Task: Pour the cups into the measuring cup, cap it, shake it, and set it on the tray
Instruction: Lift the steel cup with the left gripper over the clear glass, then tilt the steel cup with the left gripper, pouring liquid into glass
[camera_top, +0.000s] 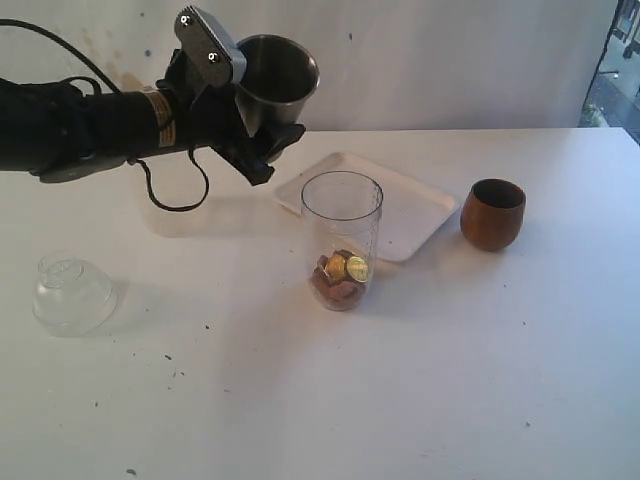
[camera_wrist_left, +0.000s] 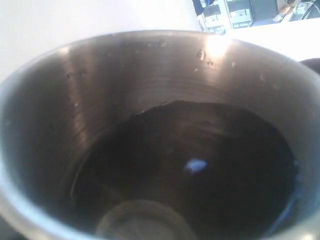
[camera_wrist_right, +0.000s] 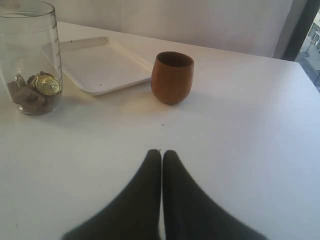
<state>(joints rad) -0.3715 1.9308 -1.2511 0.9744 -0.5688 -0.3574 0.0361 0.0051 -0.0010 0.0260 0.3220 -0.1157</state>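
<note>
- A white tabletop (camera_top: 420, 400), flecked with small dark specks, fills the scene. A pale wall (camera_top: 450, 60) stands behind it, with brownish stains at its left end, and a dark window frame (camera_top: 610, 60) shows at the right edge.
- The left gripper (camera_top: 262, 118) hangs above the tabletop's left side. Its fingers (camera_top: 278, 140) are clamped on the steel tumbler (camera_top: 285, 75), which is raised and tilted, its inside dark and reflective in the left wrist view.
- The measuring cup (camera_top: 342, 230) stands upright near the middle of the tabletop, uncapped, with gold and brownish pieces (camera_top: 342, 275) heaped at its bottom.
- The white tray (camera_top: 425, 215) lies flat just behind the measuring cup.
- The wooden cup (camera_top: 492, 213) stands upright to the right of the tray.
- A clear domed piece (camera_top: 72, 293) rests on the tabletop at far left.
- The right gripper (camera_wrist_right: 161, 151) is low over bare tabletop, its fingers (camera_wrist_right: 145, 185) pressed together on nothing.
</note>
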